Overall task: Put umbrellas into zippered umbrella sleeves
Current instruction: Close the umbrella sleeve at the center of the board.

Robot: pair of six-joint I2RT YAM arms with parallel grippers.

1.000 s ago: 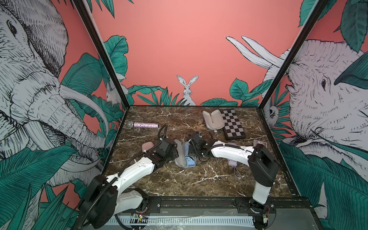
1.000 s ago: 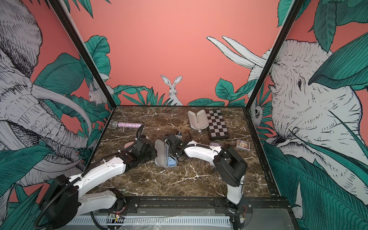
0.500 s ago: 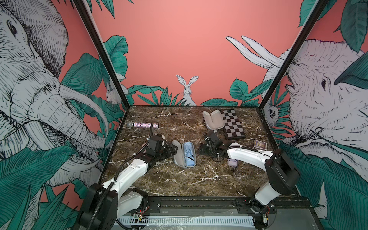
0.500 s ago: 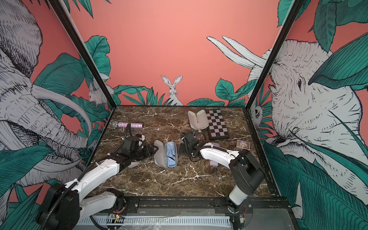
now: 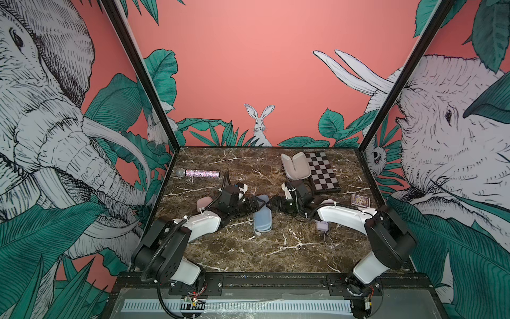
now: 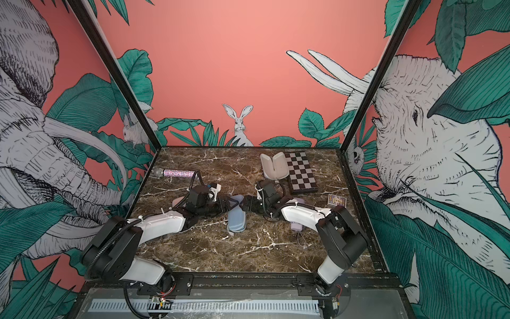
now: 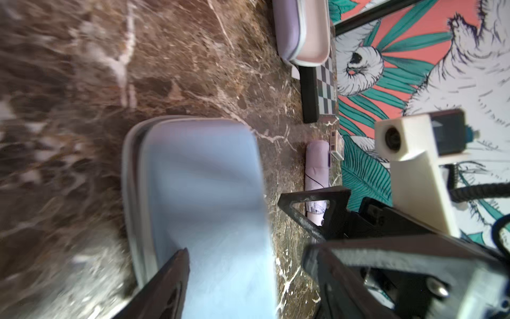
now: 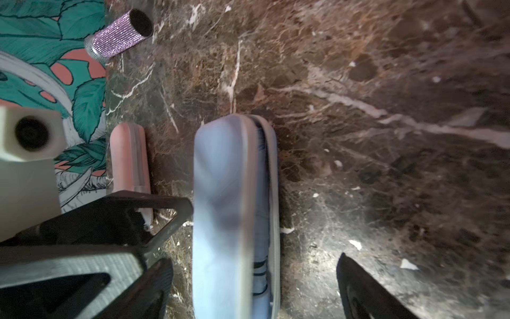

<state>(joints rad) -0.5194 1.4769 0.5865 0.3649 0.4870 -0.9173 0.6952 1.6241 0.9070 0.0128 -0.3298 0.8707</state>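
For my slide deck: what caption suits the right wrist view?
Open right gripper straddles the nearly closed blue sleeve, blue umbrella visible inside.

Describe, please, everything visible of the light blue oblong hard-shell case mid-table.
The light blue hard-shell case is a smooth, rounded clamshell with a pale grey zip rim. It lies mid-table on the marble tabletop, nearly closed, unzipped; blue pleated fabric shows in the gap. Open, the left gripper and right gripper straddle it.

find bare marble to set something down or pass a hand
Free: the front strip between the blue case and the front rail; the back middle between the glittery microphone and the open lilac case. Crowded: the middle band, where the left arm and right arm meet at the blue case, with the pink case and lilac umbrella alongside.
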